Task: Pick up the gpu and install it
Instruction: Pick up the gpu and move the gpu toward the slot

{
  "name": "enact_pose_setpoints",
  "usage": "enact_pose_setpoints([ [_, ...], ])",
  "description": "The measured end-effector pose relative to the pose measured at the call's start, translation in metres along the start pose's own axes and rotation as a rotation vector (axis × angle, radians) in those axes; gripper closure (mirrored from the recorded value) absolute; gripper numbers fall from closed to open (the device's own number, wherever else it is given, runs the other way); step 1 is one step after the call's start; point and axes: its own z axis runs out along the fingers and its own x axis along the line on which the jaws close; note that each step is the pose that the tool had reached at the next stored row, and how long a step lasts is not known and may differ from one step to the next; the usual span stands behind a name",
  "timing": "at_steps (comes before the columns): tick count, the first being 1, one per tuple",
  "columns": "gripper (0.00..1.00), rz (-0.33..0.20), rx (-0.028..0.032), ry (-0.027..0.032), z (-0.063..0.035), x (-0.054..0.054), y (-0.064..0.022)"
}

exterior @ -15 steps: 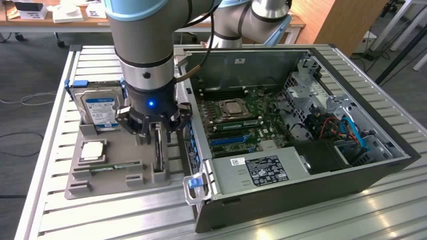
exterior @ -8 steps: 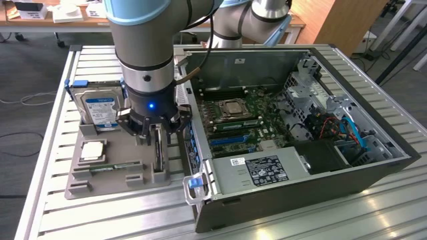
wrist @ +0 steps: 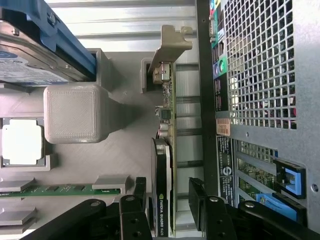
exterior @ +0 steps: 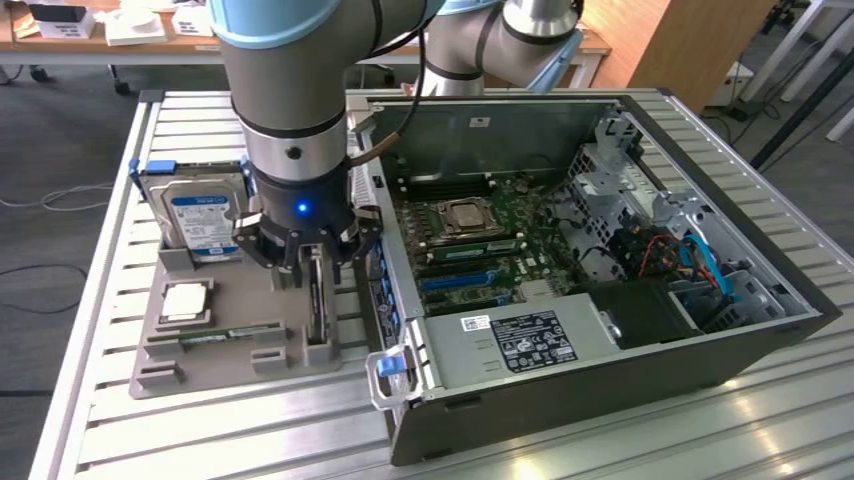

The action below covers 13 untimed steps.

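The gpu (exterior: 318,312) stands on its edge in a slot of the grey holder tray (exterior: 200,375), just beside the open computer case (exterior: 561,250). In the wrist view the gpu (wrist: 164,165) is a dark card with a green board edge and a metal end bracket (wrist: 172,45). My gripper (exterior: 316,265) hangs right over the card. It is open, with one black finger (wrist: 137,202) on each side of the card and nothing clamped. The gripper (wrist: 168,200) straddles the card near its cooler end.
On the same tray stand a silver hard drive with a blue label (exterior: 200,215), a CPU (exterior: 184,300) and a green memory strip (exterior: 220,337). The case's rear grille (wrist: 260,65) runs close along the card. A slatted metal table (exterior: 120,430) carries everything.
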Motion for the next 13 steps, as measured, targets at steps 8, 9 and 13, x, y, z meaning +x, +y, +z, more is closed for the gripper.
enact_pose_setpoints([
  [8, 0.53, 0.000, 0.0004, 0.0005, 0.0082, 0.0005, -0.0003],
  [9, 0.53, 0.000, 0.0005, 0.0004, 0.0083, 0.0005, -0.0004],
  [13, 0.53, 0.000, 0.0002, 0.0002, 0.0085, 0.0004, -0.0004],
])
